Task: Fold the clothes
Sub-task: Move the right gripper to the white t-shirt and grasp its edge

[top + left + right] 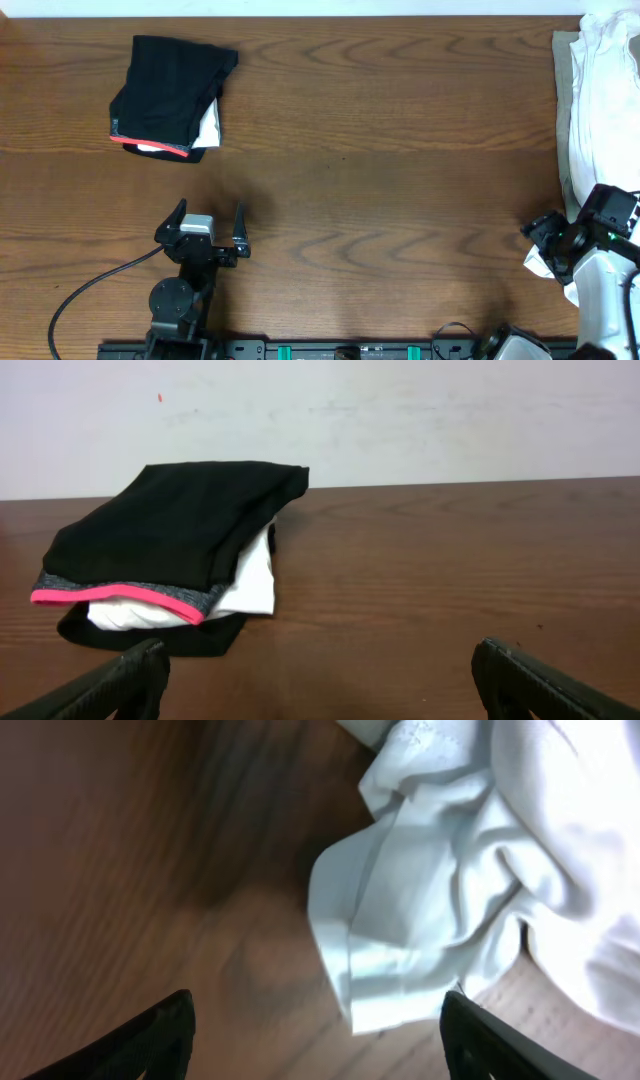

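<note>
A hem of the white shirt (480, 870) lies under the open right pincer (318, 1015). The folded black garment (170, 85) lies beyond the open left pincer (209, 214), apart.

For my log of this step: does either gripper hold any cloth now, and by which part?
Nothing is held. The left gripper is open; the right gripper is open over an edge of the white garment.

No legible text (anywhere visible)
</note>
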You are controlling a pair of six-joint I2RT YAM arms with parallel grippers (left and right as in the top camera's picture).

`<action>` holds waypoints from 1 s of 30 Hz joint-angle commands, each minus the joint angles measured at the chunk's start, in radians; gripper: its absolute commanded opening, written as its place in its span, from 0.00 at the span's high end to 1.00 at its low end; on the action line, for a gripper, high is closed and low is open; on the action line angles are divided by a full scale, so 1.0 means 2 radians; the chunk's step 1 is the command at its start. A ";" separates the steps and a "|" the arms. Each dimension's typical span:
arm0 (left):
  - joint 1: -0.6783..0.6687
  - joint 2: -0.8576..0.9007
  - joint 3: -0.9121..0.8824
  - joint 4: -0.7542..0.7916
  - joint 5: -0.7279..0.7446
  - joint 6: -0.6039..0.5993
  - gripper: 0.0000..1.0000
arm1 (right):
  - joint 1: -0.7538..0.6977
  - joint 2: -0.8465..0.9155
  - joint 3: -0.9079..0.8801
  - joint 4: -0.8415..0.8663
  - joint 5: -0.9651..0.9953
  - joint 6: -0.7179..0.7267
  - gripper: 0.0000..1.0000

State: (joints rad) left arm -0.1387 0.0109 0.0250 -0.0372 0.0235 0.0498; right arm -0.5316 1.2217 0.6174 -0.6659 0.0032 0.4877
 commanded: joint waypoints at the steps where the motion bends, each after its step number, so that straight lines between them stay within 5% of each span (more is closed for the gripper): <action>1: -0.002 -0.003 -0.010 -0.017 -0.004 0.003 0.02 | -0.010 0.022 -0.009 0.018 0.008 -0.019 0.24; 17: -0.002 -0.003 -0.010 -0.016 -0.004 0.003 0.02 | -0.023 0.126 -0.009 0.064 0.028 -0.018 0.22; 30: -0.002 -0.003 -0.010 -0.017 -0.004 0.003 0.02 | -0.023 0.126 -0.008 0.056 0.028 -0.021 0.35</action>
State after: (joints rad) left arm -0.1387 0.0109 0.0250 -0.0372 0.0235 0.0498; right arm -0.5671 1.4460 0.6132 -0.5476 0.0761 0.4557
